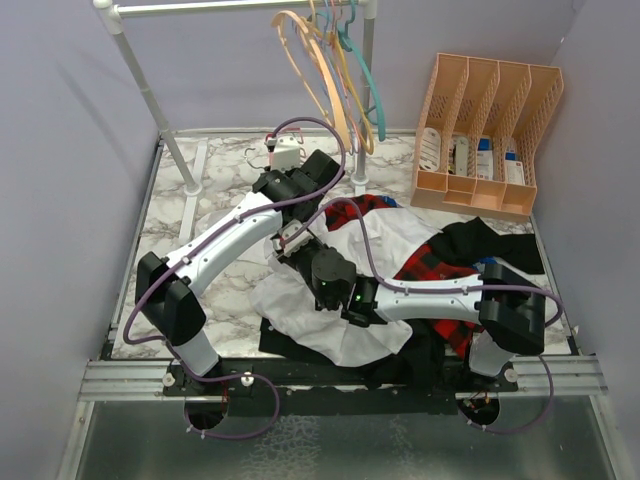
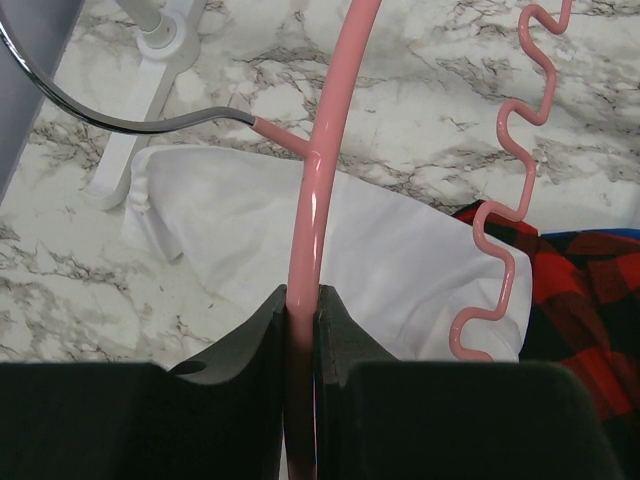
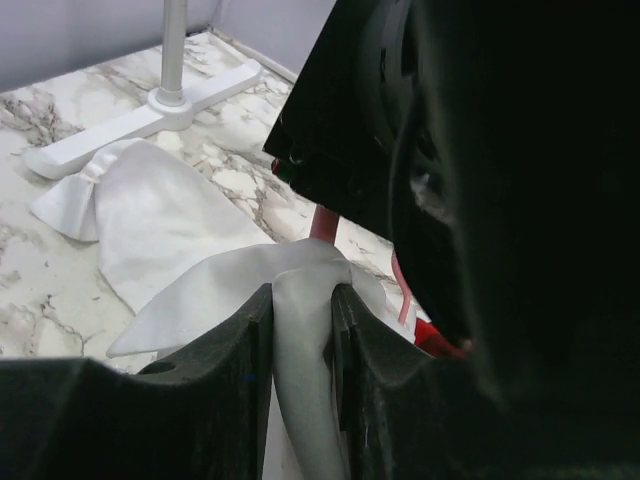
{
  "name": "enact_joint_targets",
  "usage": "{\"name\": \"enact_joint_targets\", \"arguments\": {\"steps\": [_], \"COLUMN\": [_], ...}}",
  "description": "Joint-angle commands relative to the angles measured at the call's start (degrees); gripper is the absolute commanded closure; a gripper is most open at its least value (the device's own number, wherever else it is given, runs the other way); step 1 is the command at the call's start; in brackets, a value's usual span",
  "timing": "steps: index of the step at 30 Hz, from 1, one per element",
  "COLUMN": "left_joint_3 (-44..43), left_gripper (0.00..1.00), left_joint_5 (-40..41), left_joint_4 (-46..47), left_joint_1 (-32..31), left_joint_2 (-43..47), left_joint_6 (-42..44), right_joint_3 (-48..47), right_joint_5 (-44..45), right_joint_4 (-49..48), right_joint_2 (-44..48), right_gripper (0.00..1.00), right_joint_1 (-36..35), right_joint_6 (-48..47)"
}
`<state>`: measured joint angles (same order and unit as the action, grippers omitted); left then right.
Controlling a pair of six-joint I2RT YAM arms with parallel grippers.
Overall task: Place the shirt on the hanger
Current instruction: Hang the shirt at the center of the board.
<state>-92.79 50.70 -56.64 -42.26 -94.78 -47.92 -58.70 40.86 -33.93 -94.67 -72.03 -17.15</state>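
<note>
Since only part of the garment yet sits over the frame, the step in hand is judged to be the first threading, shirt opening to hanger end, early in the task. Item, grey-veined white marble desk (image 1: 180, 215): carries all entries below. Item, white tubular garment rack (image 1: 150, 90): stands along the far side of the desk, with spare peach and teal hangers (image 1: 335, 70) on its rail. Item, thin white button-up shirt (image 1: 330, 320): lies crumpled at the near middle of the desk beneath both arms, one end spread flat toward the rack's foot, touching the red-and-black plaid shirt (image 1: 440, 265) on its right; a black garment (image 1: 490, 245) lies beyond that. Item, slim pink plastic hanger with wavy notched arms and a metal hook (image 2: 325, 150): held with one end inside the white shirt, hook curving off toward the rack's foot. Item, left fingers (image 2: 262, 335): almost closed, clamped on the hanger's smooth bar. Item, right fingers (image 3: 235, 340): a narrow gap, filled by a bunched fold of the white shirt. Next move, as judged: the right fingers let go of that fold, already over the hanger's end, while the left fingers hold the hanger still. Which part of the shirt the fold belongs to cannot be told.
</note>
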Motion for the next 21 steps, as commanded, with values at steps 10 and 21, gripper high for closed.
{"name": "enact_joint_targets", "arguments": {"steps": [10, 21], "left_joint_3": [-0.1, -1.1], "left_gripper": [1.00, 1.00], "left_joint_5": [-1.6, -2.9], "left_joint_4": [1.1, 0.9], "left_joint_1": [-1.0, -0.7], "left_joint_2": [2.0, 1.2], "left_joint_6": [-0.2, 0.3], "right_joint_3": [0.8, 2.7], "right_joint_5": [-0.4, -2.9], "right_joint_4": [-9.0, 3.2], "right_joint_2": [1.3, 4.3], "right_gripper": [0.99, 0.78], "right_joint_1": [0.1, 0.1], "right_joint_6": [-0.7, 6.3]}}
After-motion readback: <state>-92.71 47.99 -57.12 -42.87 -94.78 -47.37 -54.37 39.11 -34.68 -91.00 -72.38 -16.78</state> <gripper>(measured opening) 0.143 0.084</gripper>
